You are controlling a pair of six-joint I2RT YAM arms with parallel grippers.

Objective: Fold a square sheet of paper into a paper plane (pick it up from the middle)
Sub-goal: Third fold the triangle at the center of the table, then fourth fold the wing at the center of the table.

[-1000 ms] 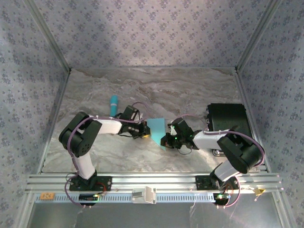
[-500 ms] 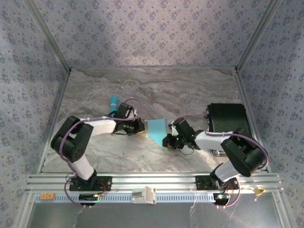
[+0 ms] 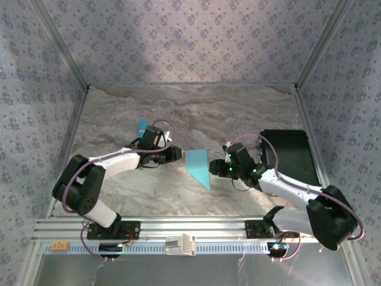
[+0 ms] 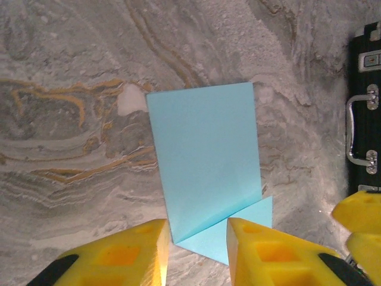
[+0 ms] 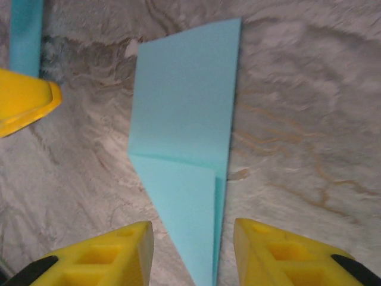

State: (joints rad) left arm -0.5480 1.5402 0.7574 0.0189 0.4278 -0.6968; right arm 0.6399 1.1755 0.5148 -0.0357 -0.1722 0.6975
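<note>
The square sheet of paper (image 3: 197,165) lies flat on the marble table, folded in half into a narrow light cyan strip. One end is creased into a point, so it has a partly folded paper plane shape. My left gripper (image 3: 178,154) stands open at its left edge. In the left wrist view the paper (image 4: 205,155) lies just ahead of the open left gripper (image 4: 196,253). My right gripper (image 3: 219,168) is open at the paper's right side. In the right wrist view the pointed end (image 5: 190,226) reaches between the right gripper's (image 5: 193,256) spread fingers without touching them.
A slim turquoise stick (image 3: 141,126) lies behind the left gripper and shows again as the stick (image 5: 27,33) in the right wrist view. A black case (image 3: 289,156) sits at the right, behind the right arm. Patterned walls enclose the table on three sides.
Both grippers have opened and let go of the paper. The left arm has reached farther out and the right arm has stretched forward and moved slightly right. The paper now lies flat.
</note>
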